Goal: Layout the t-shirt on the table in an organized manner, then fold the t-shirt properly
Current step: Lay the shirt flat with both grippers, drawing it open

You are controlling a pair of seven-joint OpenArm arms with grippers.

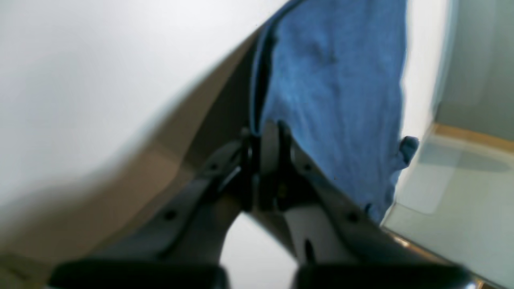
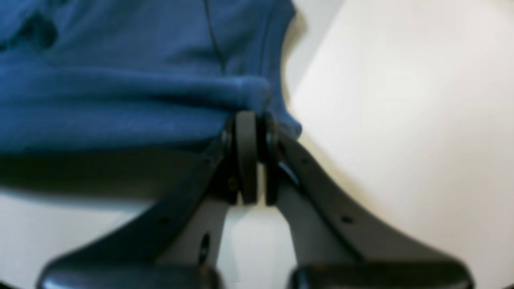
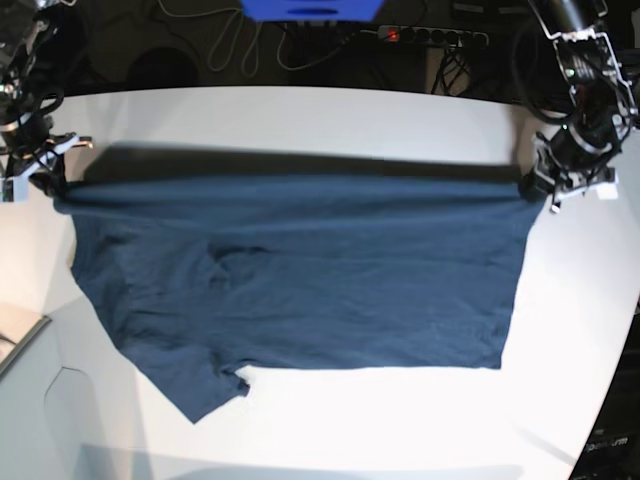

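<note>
Step in hand: layout, not folding. T-shirt [image 3: 300, 270] held stretched between both arms along its far edge, that edge raised off the table [image 3: 330, 420] — shadow band visible behind it — while the lower body of the cloth drapes forward and rests on the white surface.

Left gripper [image 3: 545, 180], at the right of the base view: jaws together, clamped on one corner of the far edge. Confirmed in the left wrist view, left gripper [image 1: 265, 134] pinching a thin fold of blue cloth [image 1: 337, 100] hanging past the fingertips.

Right gripper [image 3: 45, 172], at the left of the base view: jaws together, clamped on the opposite corner. Confirmed in the right wrist view, right gripper [image 2: 251, 120] closed on a rolled edge of the t-shirt [image 2: 120, 80].

Condition of cloth: far edge taut and nearly straight; near edge level across most of its width, but one sleeve or corner trailing to a point at the near left of the base view, with wrinkles in the left half. Neck label not visible; cannot tell which end of the garment is held.

Next move, as judged: lower both corners together, keeping tension equal, probably drawing away from the near edge to pull out the wrinkles — then release only once the held edge lies flat. Uneven lowering likely to skew the cloth. Folding not yet begun.
</note>
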